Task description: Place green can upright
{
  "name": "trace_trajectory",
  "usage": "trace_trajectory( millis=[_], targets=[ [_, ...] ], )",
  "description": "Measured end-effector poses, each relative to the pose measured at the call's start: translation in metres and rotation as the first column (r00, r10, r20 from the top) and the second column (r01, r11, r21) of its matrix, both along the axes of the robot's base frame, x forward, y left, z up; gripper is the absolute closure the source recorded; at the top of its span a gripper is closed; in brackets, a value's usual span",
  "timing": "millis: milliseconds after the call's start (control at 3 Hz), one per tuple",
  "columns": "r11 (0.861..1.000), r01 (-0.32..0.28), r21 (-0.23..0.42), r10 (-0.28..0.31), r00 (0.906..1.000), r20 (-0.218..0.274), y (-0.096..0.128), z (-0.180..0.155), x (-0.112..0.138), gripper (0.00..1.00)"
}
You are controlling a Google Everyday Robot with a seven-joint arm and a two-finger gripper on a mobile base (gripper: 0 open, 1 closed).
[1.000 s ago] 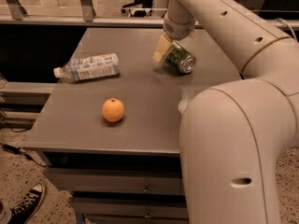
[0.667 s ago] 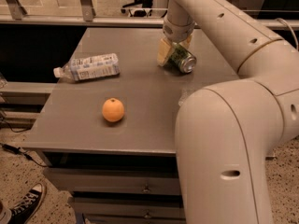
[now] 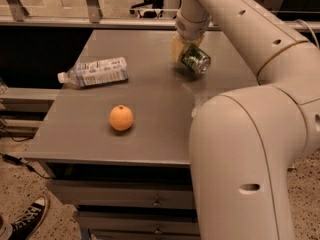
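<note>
Cream-white plastic filled the near right, where the arm's point(image 3: 240, 174) thick lower link rose in front of the grey tabletop point(image 3: 150, 91); a black sneaker point(image 3: 27, 221) showed on the speckled floor at the lower left, beside the drawers point(image 3: 125, 194) under the front edge; further in, an orange point(image 3: 121, 117) sat alone on the left half of the tabletop; beyond it a clear plastic bottle point(image 3: 97, 72) with a white label lay on its side near the left edge; well apart from both, towards the far right, the gripper point(image 3: 186, 53) reached down from the arm and was clamped on the green can point(image 3: 197, 60), one pale finger point(image 3: 176, 46) pressed to its left side; the can was tilted, its silver end turned towards the camera, low over the tabletop.
</note>
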State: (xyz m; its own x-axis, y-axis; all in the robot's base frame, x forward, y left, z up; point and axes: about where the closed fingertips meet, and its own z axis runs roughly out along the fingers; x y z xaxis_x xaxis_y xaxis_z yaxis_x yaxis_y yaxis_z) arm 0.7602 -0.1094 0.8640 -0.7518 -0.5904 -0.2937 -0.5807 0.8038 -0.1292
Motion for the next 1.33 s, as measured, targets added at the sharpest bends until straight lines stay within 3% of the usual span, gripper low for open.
trace_trajectory(
  millis=[333,667,1000,1333],
  targets=[
    [0.995,-0.067,0.07,0.06,0.9932,0.099,0.007,0.036,0.0,0.99],
    [0.965,-0.194,0.178,0.147,0.9581,0.246,0.014,0.075,-0.007,1.0],
    [0.859,-0.38,0.342,0.203,0.8678,0.453,0.015,0.106,-0.025,1.0],
    [0.756,-0.481,0.444,0.181,0.805,0.565,0.008,0.114,-0.045,1.0]
  ],
)
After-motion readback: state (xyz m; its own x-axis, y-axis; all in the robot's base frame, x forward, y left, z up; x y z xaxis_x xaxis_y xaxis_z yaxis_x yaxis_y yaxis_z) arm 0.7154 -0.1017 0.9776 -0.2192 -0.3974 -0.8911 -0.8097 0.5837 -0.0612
